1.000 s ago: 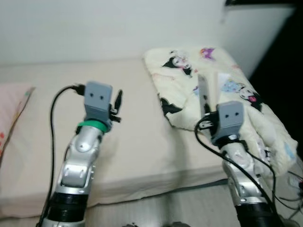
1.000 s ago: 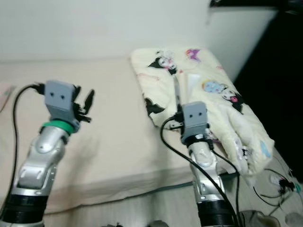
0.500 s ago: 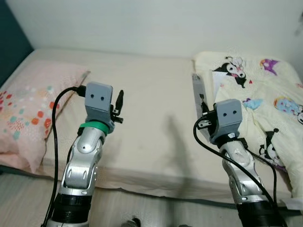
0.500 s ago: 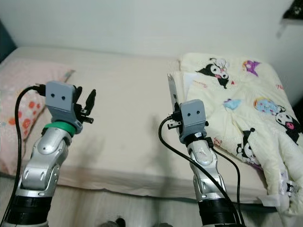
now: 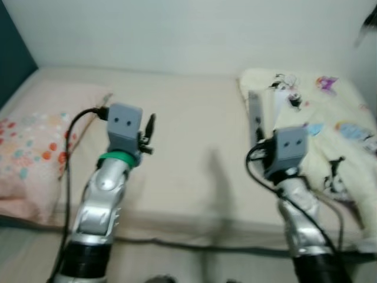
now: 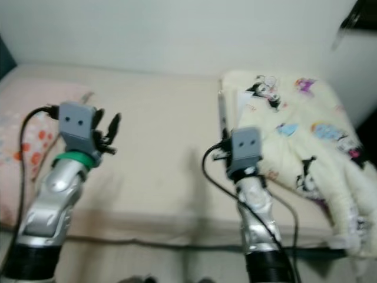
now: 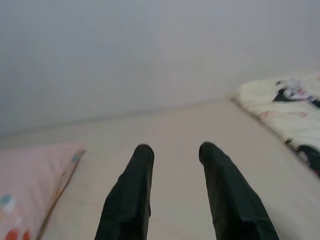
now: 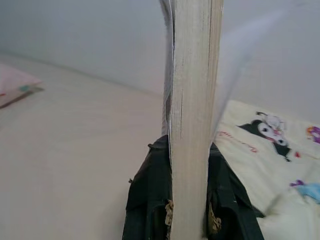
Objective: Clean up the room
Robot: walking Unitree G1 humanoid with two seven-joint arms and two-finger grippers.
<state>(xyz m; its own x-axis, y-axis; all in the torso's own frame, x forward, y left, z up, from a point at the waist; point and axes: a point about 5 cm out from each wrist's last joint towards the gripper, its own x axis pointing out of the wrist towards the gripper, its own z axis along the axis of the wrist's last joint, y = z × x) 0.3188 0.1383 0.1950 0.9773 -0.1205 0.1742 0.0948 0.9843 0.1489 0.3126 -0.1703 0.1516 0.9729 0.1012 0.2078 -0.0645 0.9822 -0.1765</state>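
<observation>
My right gripper is shut on a thin book held upright, page edges toward the wrist camera, over the bed near the blanket's left edge. Its black fingers clamp the book on both sides. My left gripper is raised above the middle of the mattress, open and holding nothing; its two fingers stand apart. A cream blanket with cartoon prints lies crumpled on the bed's right side. A pink pillow with coloured dots lies on the left.
The beige mattress runs from the pillow to the blanket and ends at a white wall. A dark wall panel stands at the far left. Black cables hang from both wrists. The head views are blurred.
The camera has swung left since a second ago, bringing the pillow and the bed's left side into view. Both arms have swung left with it, the book still gripped.
</observation>
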